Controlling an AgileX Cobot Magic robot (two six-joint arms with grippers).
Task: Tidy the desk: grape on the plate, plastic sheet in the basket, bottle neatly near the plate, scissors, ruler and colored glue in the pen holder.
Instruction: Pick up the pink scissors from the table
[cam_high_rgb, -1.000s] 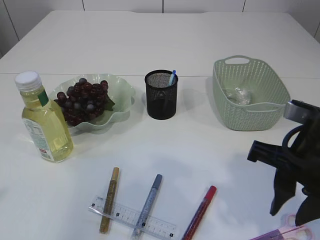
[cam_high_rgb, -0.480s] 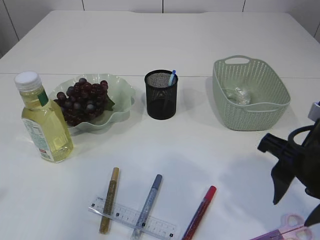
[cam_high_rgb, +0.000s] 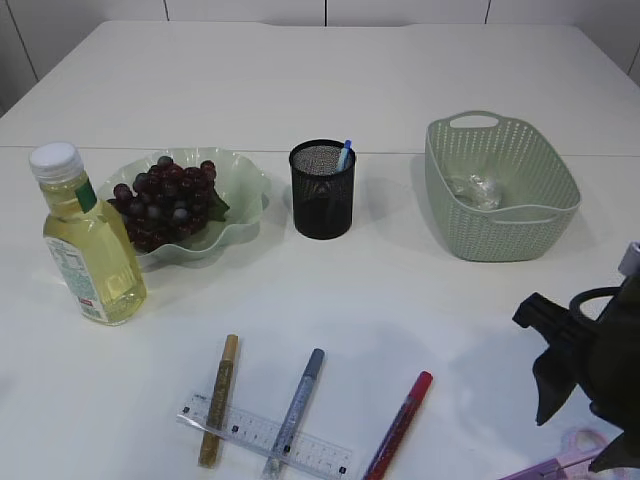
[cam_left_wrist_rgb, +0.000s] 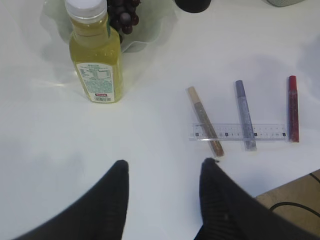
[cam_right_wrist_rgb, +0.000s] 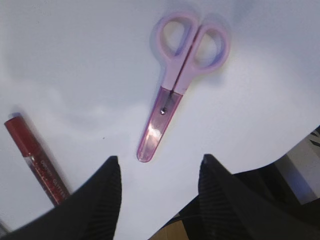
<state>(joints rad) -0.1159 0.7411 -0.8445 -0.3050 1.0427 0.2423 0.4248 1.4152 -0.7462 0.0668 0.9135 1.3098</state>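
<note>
One basket (cam_high_rgb: 503, 190), plate (cam_high_rgb: 238, 190) with grapes (cam_high_rgb: 166, 203), bottle (cam_high_rgb: 86, 240), pen holder (cam_high_rgb: 322, 189), ruler (cam_high_rgb: 266, 437) across two of three glue pens (cam_high_rgb: 294, 410), scissors (cam_right_wrist_rgb: 178, 77) at near right edge, tip pointing toward right gripper (cam_right_wrist_rgb: 159, 186). It has dropped lower since before; fingers spread, empty. Left gripper (cam_left_wrist_rgb: 162, 189) spread, empty

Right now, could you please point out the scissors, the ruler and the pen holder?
scissors (cam_right_wrist_rgb: 172, 97): right wrist view, where handles meet blade cover.
ruler (cam_left_wrist_rgb: 265, 131): left wrist view, clear strip's right part.
pen holder (cam_high_rgb: 322, 200): exterior view, mesh wall.
</note>
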